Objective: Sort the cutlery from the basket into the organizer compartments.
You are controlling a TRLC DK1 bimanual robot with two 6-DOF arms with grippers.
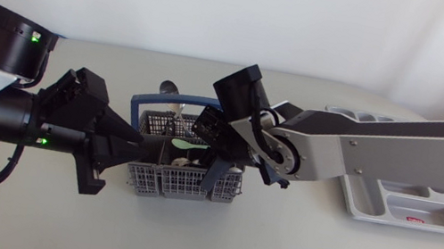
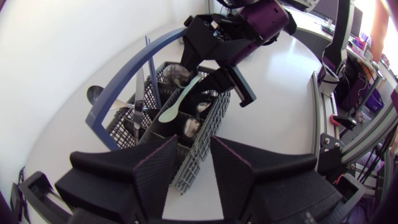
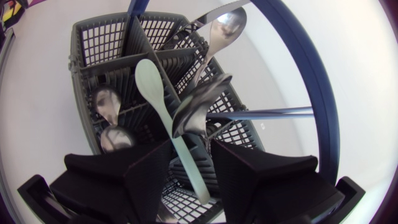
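Right end effector [image 3: 191, 152], fingers apart, straddles the handle of the pale green spoon [image 3: 152, 84] in the basket [image 1: 159, 185]; closing squarely and lifting straight should clear it toward the organizer [image 1: 442, 214] at three o'clock.

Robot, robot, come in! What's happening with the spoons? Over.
Right gripper open, straddling green spoon. Left gripper open at basket's end. Metal spoons crowd close.

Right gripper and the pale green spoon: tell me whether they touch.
Cannot tell. Right wrist view: the pale green spoon runs its handle between the right gripper fingers, hard by one, with neither contact nor gap plain.
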